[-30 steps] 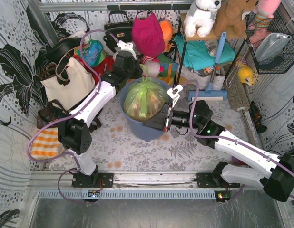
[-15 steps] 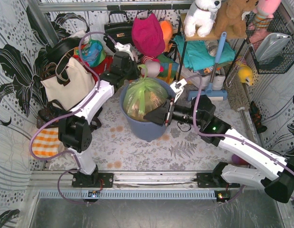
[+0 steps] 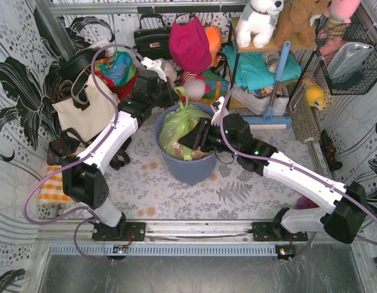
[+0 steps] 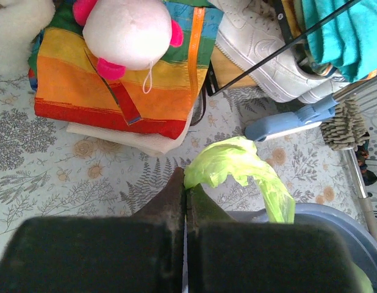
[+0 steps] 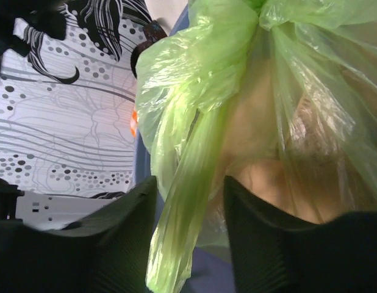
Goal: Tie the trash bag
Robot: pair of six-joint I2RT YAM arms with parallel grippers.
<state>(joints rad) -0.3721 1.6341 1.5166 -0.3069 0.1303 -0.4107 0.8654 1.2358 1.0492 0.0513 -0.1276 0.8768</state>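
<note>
Bright, even light, soft shadows; the trash bag glows backlit, while my right fingers look dark and blurred.

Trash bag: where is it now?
In the top view the trash bag sits in the blue bin mid-table, the left gripper at its far side and the right gripper on its right.
</note>
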